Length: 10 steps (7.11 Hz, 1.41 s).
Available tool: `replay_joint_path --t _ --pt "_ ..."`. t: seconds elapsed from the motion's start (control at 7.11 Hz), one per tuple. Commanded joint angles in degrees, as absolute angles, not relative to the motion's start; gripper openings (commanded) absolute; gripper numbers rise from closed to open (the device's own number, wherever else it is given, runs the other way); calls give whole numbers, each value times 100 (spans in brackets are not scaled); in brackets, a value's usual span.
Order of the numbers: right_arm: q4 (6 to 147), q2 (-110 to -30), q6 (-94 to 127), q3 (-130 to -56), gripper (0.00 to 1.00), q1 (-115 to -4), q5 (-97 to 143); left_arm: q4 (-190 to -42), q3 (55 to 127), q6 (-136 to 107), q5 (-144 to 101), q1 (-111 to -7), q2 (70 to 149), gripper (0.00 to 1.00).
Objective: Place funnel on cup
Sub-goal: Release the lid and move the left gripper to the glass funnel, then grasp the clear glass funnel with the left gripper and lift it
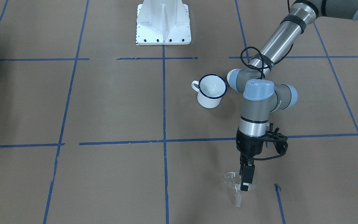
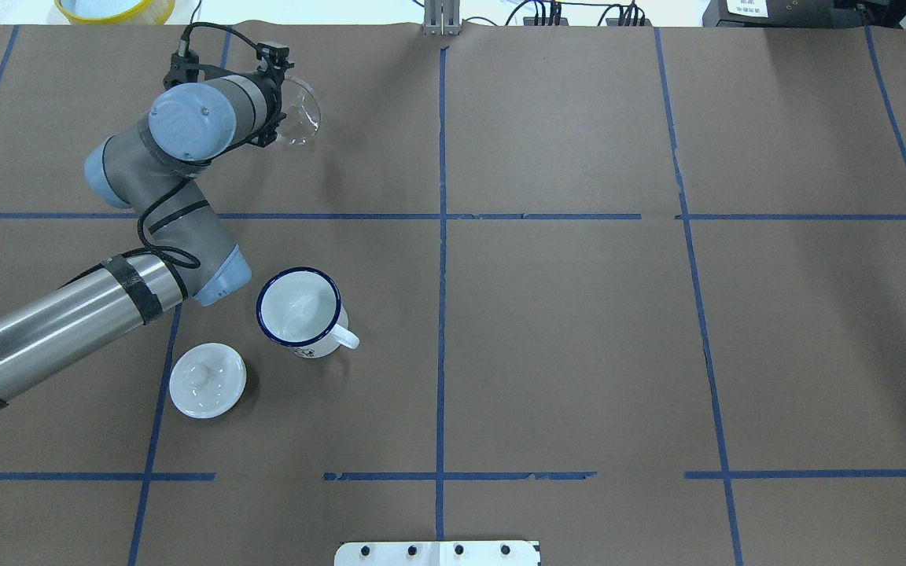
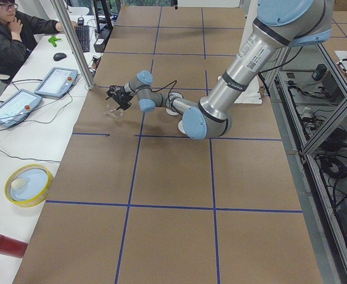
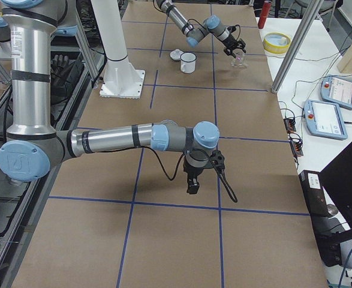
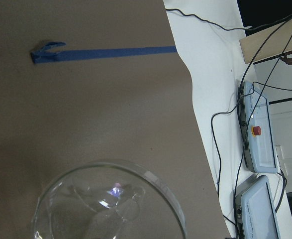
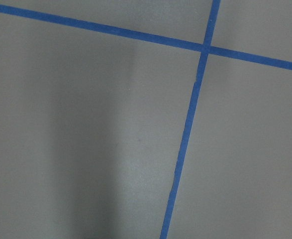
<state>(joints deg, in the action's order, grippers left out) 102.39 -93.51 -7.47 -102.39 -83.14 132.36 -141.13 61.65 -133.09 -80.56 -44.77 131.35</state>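
The clear funnel point(image 1: 235, 184) is at the far left part of the table, spout pointing down, close to the table's far edge. My left gripper point(image 1: 246, 182) is open around its rim from above. The funnel also shows in the overhead view point(image 2: 301, 112) and fills the bottom of the left wrist view point(image 5: 111, 204). The white mug with the dark blue rim point(image 2: 300, 310) stands upright and empty nearer the robot, handle towards the table's middle, apart from the funnel. My right gripper point(image 4: 192, 183) shows only in the right side view, low over the table; I cannot tell its state.
A round white knobbed lid point(image 2: 208, 380) lies just beside the mug. The left forearm point(image 2: 68, 322) passes over the table next to both. A yellow bowl point(image 2: 115, 8) and teach pendants point(image 5: 257, 134) sit beyond the far edge. The robot's base point(image 1: 163, 23) is at the near edge.
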Motion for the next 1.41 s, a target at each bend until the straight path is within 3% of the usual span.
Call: replay_joint_path --t 0.0,0.28,0.56,0.7,0.98,1.27 --pt "10239 -9352 -747 -10239 100 -8314 13236 -14133 6117 -13315 -8042 -4578 13192 68" --pt "10239 -9352 -747 -10239 100 -8314 13236 -14290 5864 -13315 -8042 -4605 13324 63" --pt "10239 -9352 -747 -10239 100 -8314 13236 -14335 5722 -13315 -8042 -4605 13377 47" --pt "10239 -9352 -747 -10239 100 -8314 13236 -14344 5722 -13263 -8068 -4605 13394 0" --pt "10239 -9352 -747 -10239 100 -8314 13236 -14379 5870 -13018 -8095 -4623 13395 0" --pt "10239 -9352 -747 -10239 100 -8314 13236 -14231 6596 -12780 -8365 -4789 13351 0"
